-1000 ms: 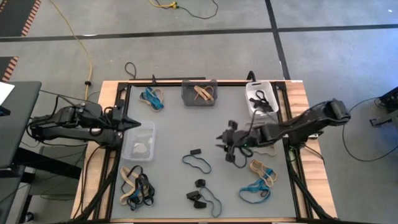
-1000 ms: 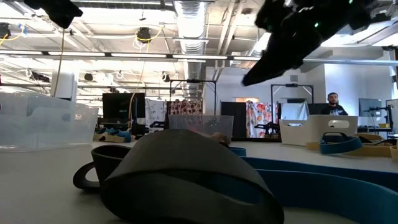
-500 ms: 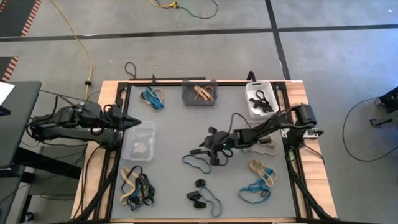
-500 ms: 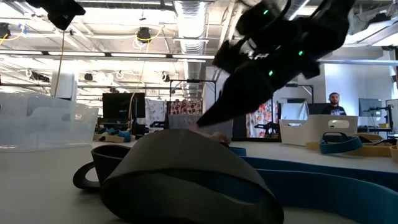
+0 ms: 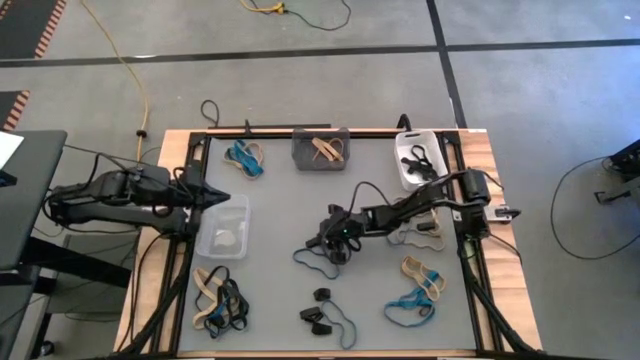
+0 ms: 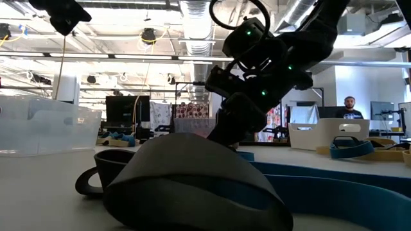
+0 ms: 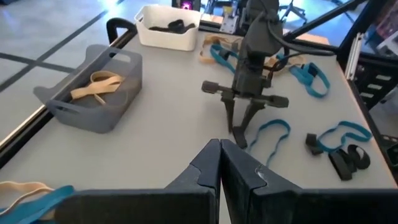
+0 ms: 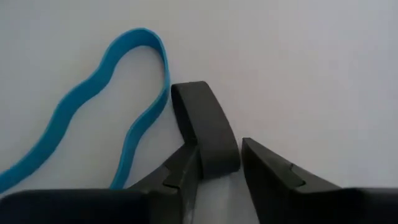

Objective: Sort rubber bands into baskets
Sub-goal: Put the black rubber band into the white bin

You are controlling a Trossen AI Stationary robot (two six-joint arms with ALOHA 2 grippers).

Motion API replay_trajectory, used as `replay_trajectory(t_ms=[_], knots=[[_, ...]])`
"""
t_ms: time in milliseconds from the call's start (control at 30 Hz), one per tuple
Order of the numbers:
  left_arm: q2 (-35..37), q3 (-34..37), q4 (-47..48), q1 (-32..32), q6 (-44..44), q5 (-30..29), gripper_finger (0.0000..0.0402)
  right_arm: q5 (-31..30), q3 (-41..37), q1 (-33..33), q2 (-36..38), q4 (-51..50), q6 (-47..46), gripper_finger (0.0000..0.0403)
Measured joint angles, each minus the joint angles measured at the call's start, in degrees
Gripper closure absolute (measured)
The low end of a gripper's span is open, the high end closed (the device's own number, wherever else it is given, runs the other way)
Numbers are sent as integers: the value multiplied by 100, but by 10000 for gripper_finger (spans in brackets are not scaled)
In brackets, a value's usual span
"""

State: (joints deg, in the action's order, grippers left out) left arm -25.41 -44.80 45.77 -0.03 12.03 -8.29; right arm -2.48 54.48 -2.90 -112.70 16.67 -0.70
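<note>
small black rubber band loop (image 8: pixel 208 140), mid-table beside a thin blue rubber band (image 8: pixel 118 106), now sits between the right gripper (image 8: pixel 217 165) fingers, narrowing from wider spread. grasp underway, bound for white basket (image 5: pixel 405 165). left gripper (image 7: pixel 221 165) pressed together, parked by clear plastic bin (image 5: pixel 222 228).

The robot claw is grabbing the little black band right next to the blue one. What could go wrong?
1. The black band sits between the right gripper's fingers but touches the blue band, so the blue one might get dragged along.
2. The black loop is thin and floppy; it may slip out as the gripper lifts.
3. The white basket, which holds black bands, is far across the table, so a loose grip could drop it on the way.
</note>
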Motion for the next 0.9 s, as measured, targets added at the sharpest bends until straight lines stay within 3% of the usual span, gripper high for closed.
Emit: replay_trajectory(t_ms=[200, 467, 900], knots=[[-298, 0, 5, 0, -112, -3, 401, -72, -5, 4, 8, 103, 199, 379], [-959, 0, 84, 1, -324, -3, 401, -1073, 59, -197, 528, -625, 186, 379], [-2490, 2, -156, 0, -231, -3, 401, -3524, 61, -251, 3377, -3516, -259, 379]])
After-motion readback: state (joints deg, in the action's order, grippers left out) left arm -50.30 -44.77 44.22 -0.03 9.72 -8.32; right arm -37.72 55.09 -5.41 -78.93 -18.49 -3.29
